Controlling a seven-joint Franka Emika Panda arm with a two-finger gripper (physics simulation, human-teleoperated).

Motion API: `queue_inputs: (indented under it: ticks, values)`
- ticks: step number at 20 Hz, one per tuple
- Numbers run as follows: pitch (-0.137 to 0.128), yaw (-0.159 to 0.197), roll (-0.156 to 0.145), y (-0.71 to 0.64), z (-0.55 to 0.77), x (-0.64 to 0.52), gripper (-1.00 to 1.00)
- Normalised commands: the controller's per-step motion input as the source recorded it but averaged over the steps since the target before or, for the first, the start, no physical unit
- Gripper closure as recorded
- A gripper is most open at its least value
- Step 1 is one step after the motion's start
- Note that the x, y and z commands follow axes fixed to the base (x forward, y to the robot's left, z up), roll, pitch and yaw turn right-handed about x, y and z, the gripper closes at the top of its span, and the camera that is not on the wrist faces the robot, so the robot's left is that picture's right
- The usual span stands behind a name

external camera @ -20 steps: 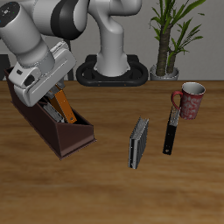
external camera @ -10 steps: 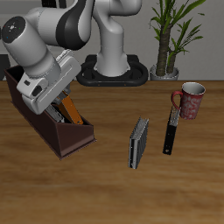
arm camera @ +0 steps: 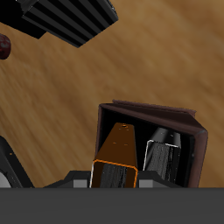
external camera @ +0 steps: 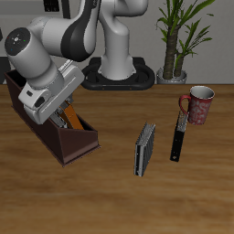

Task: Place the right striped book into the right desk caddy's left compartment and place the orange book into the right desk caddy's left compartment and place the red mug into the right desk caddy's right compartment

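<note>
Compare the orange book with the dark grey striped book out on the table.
The orange book has a plain orange cover, while the grey book is dark with stripes. The orange book sits leaning inside the brown caddy. The grey book stands out on the bare table, not in any box. Both are thin, look about the same size, and are on edge rather than lying flat.

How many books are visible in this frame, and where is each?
4. The orange book and the right striped book stand in the right desk caddy. A darker striped book and a black book stand on the table, the black one beside the red mug.
</note>
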Motion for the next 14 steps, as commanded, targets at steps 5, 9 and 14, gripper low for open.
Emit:
queue_inputs:
  ticks: [5, 9, 14]
  values:
    - [0.035, -0.039, -0.065, -0.16, 0.01, 0.06, -1.00]
    - [0.023, -0.019, -0.025, 0.01, -0.01, 0.02, -1.00]
    - [-0.016, -0.016, -0.015, 0.07, 0.10, -0.01, -1.00]
